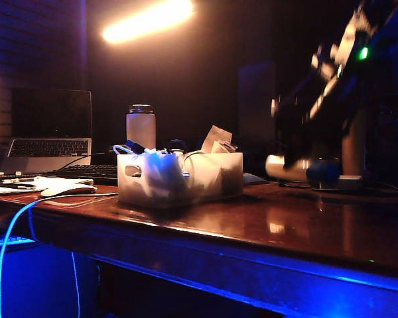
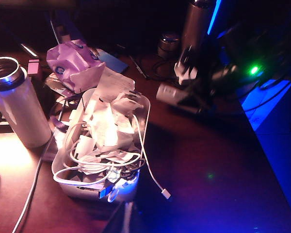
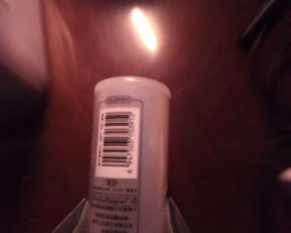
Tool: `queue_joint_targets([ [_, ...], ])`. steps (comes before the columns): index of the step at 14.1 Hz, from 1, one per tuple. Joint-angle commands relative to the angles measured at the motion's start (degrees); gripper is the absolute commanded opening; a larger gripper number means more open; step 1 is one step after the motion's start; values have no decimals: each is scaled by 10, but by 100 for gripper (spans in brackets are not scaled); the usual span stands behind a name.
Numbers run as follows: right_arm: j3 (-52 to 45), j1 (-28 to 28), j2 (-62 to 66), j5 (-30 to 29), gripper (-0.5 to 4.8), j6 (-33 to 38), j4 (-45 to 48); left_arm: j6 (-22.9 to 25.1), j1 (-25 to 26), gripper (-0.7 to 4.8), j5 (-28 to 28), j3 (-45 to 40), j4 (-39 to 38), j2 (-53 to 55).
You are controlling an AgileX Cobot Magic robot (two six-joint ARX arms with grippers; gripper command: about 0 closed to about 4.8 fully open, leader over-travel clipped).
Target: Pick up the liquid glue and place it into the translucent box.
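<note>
Nearest the exterior camera, the dark wooden table (image 1: pixel 298 232) is seen edge-on, lit blue along its front. At the far left a laptop (image 1: pixel 50 129) is propped open, with a keyboard (image 1: pixel 86 173) in front of it. Moving right, a white insulated bottle (image 1: pixel 140 127) is seen upright behind the translucent box (image 1: pixel 152 182), which sits on the table, its oval handle cut-out turned toward the camera and its inside crowded with white cables (image 2: pixel 106 160) and crumpled papers (image 2: pixel 111 104). One cable end is draped over the box wall onto the table. Further right, well apart from the box, the right gripper (image 1: pixel 310 170) is held low over the table with the liquid glue (image 3: pixel 128 155) clamped between its jaws; the pale bottle lies roughly level, its blue cap (image 1: pixel 324 173) pointing right, and its barcode label is turned up in the right wrist view. A tall metallic flask (image 2: pixel 196 29) is seen behind that arm in the left wrist view. The left gripper is not shown in any view, but its jaws are shut on nothing.
</note>
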Motion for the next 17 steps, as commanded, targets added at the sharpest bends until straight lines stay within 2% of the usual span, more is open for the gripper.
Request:
queue_joint_targets([
  [1, 7, 0, -58, -2, 198, 0, 10, 0, -1, -5, 5, 3, 7, -2],
  [4, 13, 17, -103, -19, 198, 15, 12, 0, -1, -5, 5, 3, 8, -2],
  [7, 40, 61, -102, -49, 198, 81, 42, 0, -1, -5, 13, 3, 8, -2],
  [9, 42, 99, -98, -49, 198, 173, 110, 0, -1, -5, 13, 3, 7, -2],
  [10, 42, 123, -90, -47, 198, 249, 167, 0, -1, -5, 13, 3, 7, -2],
  [14, 42, 154, -28, -46, 198, 417, 293, 0, -1, -5, 17, 3, 7, -2],
  [17, 42, 158, 21, -44, 198, 480, 337, 0, -1, -5, 17, 3, 7, -2],
])
